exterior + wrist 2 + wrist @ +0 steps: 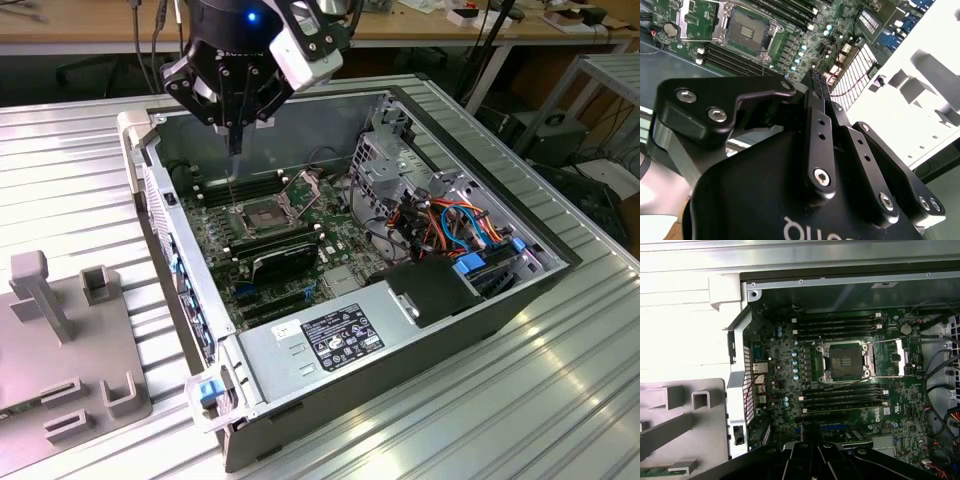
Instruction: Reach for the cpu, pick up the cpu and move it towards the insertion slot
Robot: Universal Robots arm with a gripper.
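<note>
Nearest in the exterior view, the grey black-labelled power-supply box is seen filling the near end of the open grey computer case, which is laid on a ribbed silver metal table. Beyond it a black finned card is set just beside the insertion slot, a square silver-framed socket with a dark centre. Its hinged metal plate is raised, so the socket is open from above. In the first wrist view, long narrow black memory slots are ranged along two sides of the socket. Above and apart from it the black gripper is hung, its fingers pressed together on the cpu, a thin pale sliver seen edge-on. The chip's faces are hidden. In both wrist views the fingertips are largely covered by the gripper's own links.
</note>
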